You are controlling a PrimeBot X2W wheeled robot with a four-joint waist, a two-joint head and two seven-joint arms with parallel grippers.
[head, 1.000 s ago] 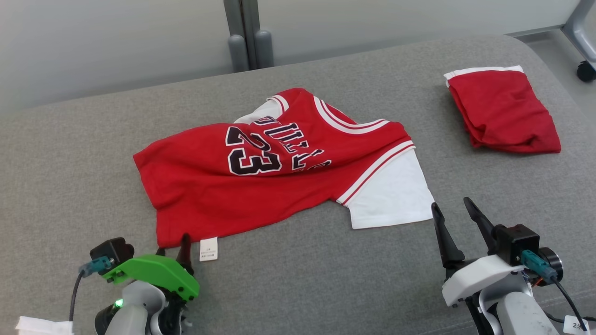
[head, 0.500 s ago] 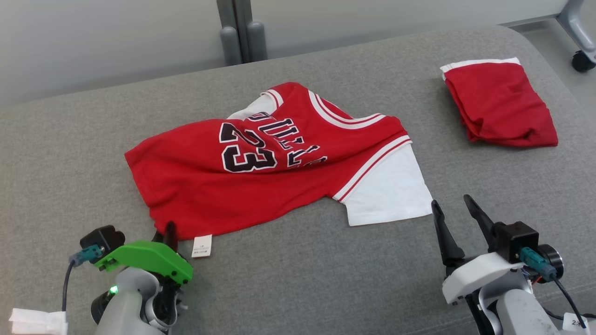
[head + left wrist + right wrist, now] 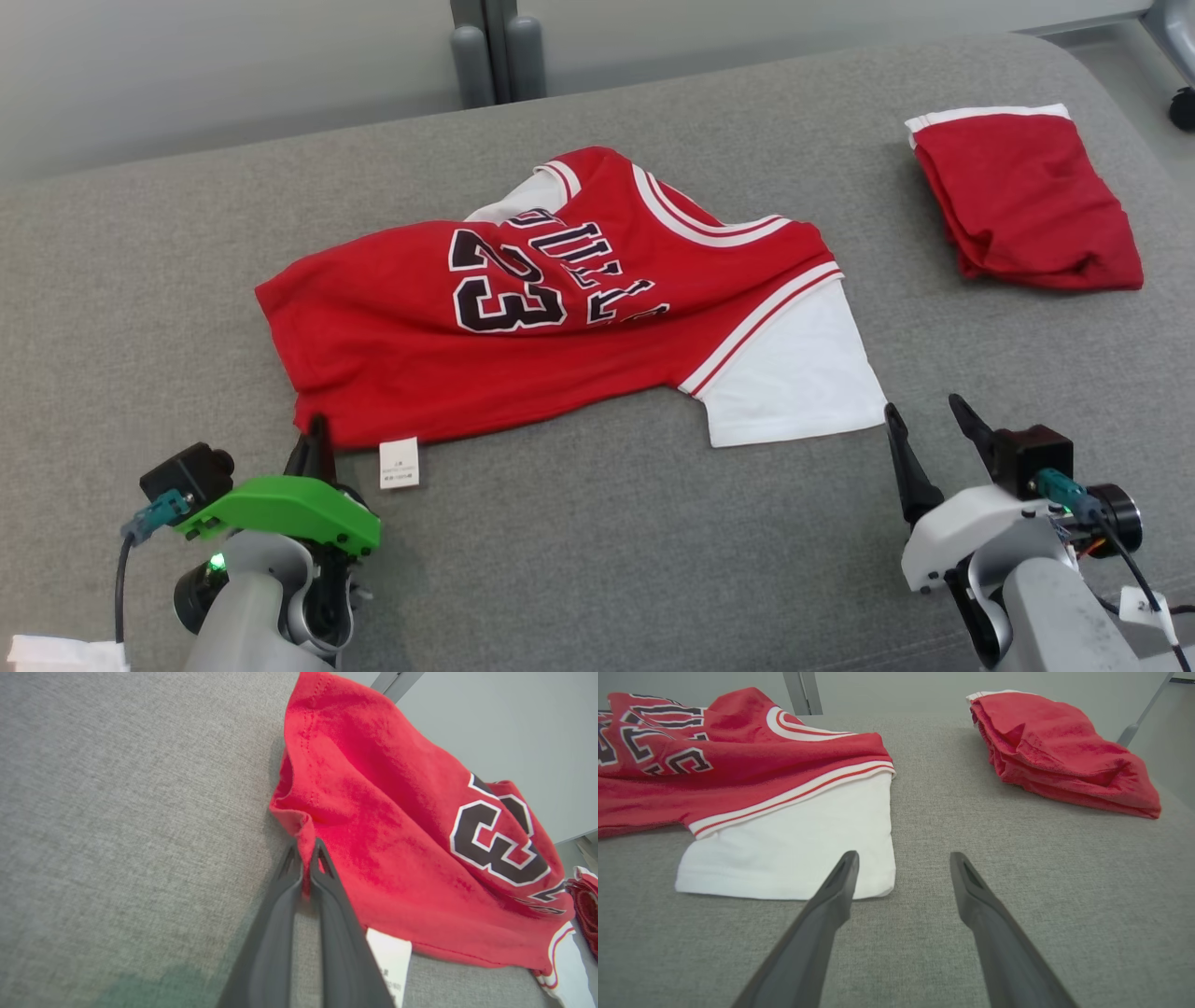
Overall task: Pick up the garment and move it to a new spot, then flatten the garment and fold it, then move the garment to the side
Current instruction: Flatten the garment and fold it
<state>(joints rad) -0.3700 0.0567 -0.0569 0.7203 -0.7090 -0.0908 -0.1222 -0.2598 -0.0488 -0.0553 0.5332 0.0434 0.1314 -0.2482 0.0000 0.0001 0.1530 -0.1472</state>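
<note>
Grey upholstered platform (image 3: 597, 560) against a pale wall. The garment, a red jersey (image 3: 560, 327) numbered 23 with white sleeves, lies spread and rumpled across the platform's middle. Its hem points to the left edge and one white sleeve (image 3: 794, 373) to the near right. A folded red garment (image 3: 1027, 201) sits at the far right corner, well apart. Left jaws are closed on the near-left hem corner of the jersey, beside the white label (image 3: 399, 464); in the left wrist view the fingers (image 3: 327, 891) pinch a small ridge of red cloth. Right jaws are spread wide and hold nothing, fingers (image 3: 831, 905) just short of the white sleeve's near edge. Step in hand, as I judge it: securing the garment for the lift. To do it well, bring the right jaws onto the sleeve or shoulder before raising, then lift both together so the thin pinch at the hem does not slip. Against one second ago: left jaws were wide open at that corner and have since shut; right jaws unchanged; the head camera has shifted slightly.
</note>
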